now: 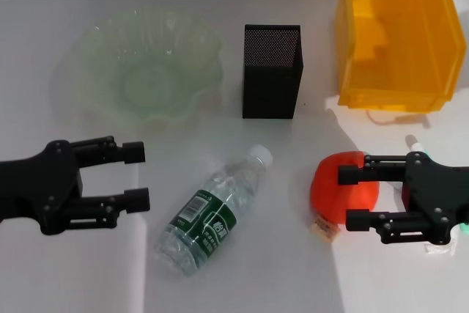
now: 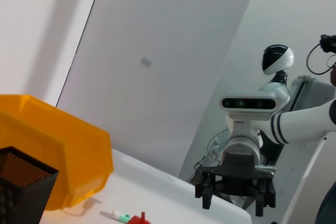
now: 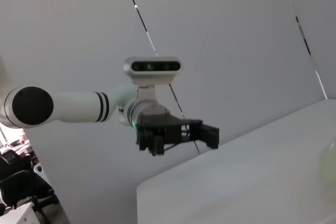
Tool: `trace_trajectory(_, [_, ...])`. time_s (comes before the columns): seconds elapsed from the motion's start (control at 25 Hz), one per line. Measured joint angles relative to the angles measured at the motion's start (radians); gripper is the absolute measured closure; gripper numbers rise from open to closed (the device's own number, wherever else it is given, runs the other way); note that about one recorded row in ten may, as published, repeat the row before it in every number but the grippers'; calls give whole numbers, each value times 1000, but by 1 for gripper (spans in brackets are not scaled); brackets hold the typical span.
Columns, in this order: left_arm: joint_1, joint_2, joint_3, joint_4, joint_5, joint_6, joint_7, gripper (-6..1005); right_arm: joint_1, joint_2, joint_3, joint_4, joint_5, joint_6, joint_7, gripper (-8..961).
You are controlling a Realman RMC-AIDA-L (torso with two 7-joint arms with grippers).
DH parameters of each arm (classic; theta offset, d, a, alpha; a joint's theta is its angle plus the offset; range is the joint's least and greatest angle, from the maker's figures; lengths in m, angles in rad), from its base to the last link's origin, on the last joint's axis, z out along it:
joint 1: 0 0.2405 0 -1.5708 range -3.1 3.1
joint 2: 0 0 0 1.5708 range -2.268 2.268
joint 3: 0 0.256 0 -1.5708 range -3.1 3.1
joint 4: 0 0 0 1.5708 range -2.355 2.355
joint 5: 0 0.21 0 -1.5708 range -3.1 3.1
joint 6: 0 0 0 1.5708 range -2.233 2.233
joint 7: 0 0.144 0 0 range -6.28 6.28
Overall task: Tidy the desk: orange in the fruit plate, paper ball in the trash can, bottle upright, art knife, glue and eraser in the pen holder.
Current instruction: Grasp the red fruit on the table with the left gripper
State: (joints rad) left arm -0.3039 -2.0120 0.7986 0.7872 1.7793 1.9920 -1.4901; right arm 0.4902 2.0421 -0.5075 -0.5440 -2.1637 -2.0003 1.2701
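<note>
- Hovering over the desk, both grippers are empty with their fingers apart: the left gripper (image 1: 136, 175) at about 8 o'clock in the head view, the right gripper (image 1: 350, 197) at about 4 o'clock.
- I see the orange (image 1: 337, 185) lying right at the right gripper's fingertips, partly under them, so the right arm is clearly the nearer one for it.
- The eraser (image 1: 322, 228) sits touching or just beside the orange at its 6 o'clock side; I judge a careless closing could knock it.
- The fruit plate (image 1: 95, 45) is at 11 o'clock, well apart from the orange, across the desk.
- The bottle (image 1: 212, 214) lies on its side between the grippers, long axis running from 7 to 1 o'clock, cap toward the pen holder (image 1: 271, 71).
- The trash can (image 1: 396, 34) stands at 1 o'clock, beside the pen holder.
- Open desk lies between bottle and plate; the carry path must pass over the bottle.
- I see the paper ball partly hidden under the right gripper.
</note>
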Motion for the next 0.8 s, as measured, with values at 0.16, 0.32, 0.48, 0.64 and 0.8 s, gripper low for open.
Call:
trace_trajectory(0.16, [-24,-11,1,187,21,-31,-210,214,-30,-3,7,-19,0,-1,0,267])
trace_trajectory(0.32, [-99,-42,9,412,116,-43,-428,214,-67,-4,10,-44,4,-2,0,266])
trace_trajectory(0.48, [-195,-59,98,534,195,-65,-576,214,-99,-10,43,-47,5,0,-1,266])
trace_trajectory(0.64, [-282,-59,271,575,275,-165,-682,214,-144,-19,116,-57,4,2,-2,267])
trace_trajectory(0.8, [-366,-62,424,556,368,-292,-728,214,-185,-28,180,-63,4,3,-10,266])
